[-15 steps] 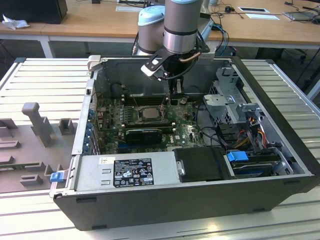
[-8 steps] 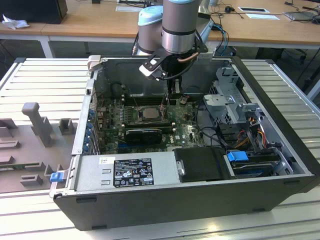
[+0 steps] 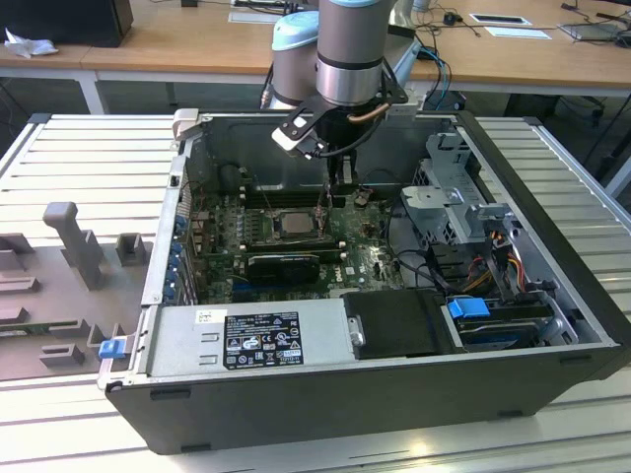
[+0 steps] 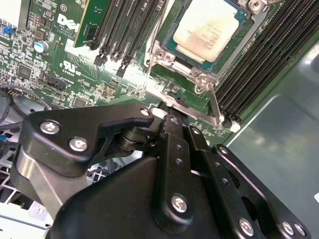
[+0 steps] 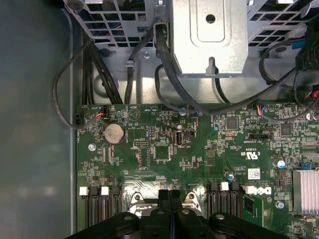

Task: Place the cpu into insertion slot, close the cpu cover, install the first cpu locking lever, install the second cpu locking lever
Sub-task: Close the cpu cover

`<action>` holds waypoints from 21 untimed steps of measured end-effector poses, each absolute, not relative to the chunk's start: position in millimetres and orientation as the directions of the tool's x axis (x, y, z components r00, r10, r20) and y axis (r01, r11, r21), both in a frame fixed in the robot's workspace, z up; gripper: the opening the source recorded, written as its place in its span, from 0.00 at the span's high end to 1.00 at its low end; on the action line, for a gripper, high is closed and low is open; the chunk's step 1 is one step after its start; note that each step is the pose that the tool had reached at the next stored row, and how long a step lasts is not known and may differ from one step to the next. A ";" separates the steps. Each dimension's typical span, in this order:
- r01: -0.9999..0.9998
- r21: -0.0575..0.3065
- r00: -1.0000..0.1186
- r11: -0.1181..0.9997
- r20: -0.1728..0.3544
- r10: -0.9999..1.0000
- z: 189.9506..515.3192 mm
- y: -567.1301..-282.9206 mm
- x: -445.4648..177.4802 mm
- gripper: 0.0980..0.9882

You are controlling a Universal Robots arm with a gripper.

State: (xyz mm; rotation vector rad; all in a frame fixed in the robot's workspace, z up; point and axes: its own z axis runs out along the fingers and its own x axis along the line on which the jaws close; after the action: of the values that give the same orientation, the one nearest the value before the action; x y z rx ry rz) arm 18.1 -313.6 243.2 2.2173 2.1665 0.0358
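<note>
First wrist view: hand [image 5: 170,192], fingers [image 5: 164,196] together (no gap), low over the motherboard [image 5: 159,154].

I see a ribbed silver aluminium table [image 3: 89,148] carrying an open black computer case [image 3: 375,404] and grey plastic fixtures [image 3: 74,246].
</note>
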 end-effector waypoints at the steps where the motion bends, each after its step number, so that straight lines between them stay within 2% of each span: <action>1: 0.999 0.046 0.024 -0.023 -0.012 1.000 243.2 -313.6 17.9 0.99; 21: 0.999 0.046 0.024 -0.023 -0.012 1.000 243.2 -313.6 12.5 0.99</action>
State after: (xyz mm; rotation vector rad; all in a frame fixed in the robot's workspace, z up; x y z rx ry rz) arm 12.5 -313.6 243.2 2.2174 2.1663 0.0359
